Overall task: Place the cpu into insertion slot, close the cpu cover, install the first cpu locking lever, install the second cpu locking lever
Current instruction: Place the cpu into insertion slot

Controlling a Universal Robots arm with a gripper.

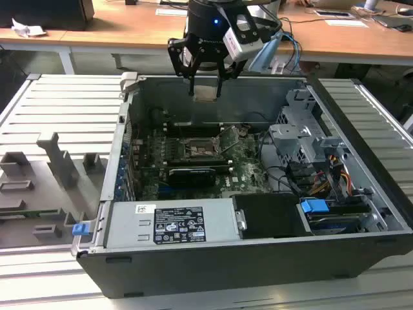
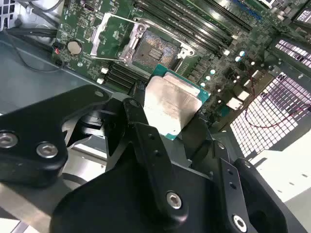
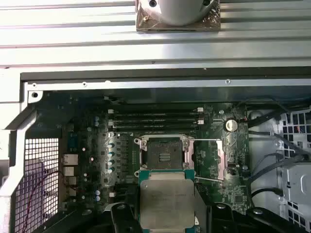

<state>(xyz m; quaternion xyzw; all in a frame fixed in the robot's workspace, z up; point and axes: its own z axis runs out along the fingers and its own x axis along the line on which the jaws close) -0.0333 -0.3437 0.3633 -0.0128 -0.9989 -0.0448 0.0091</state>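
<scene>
Silver cpu (image 1: 205,93) is pinched between fingers (image 2: 146,141) of gripper (image 1: 206,85) at upper centre of exterior view, above open computer case (image 1: 258,265). Well below it insertion slot (image 1: 199,147) is seen uncovered, cpu cover (image 1: 229,137) raised beside.

Robotics lab or workshop, opened computer case (image 1: 258,265) on a slotted metal bench (image 1: 64,110), cluttered wooden desks (image 1: 129,26) behind

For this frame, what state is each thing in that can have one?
end effector: shut on the cpu.
cpu: held in the air, not seated.
insertion slot: empty, uncovered.
cpu cover: swung open beside the slot.
computer case: side open.
</scene>
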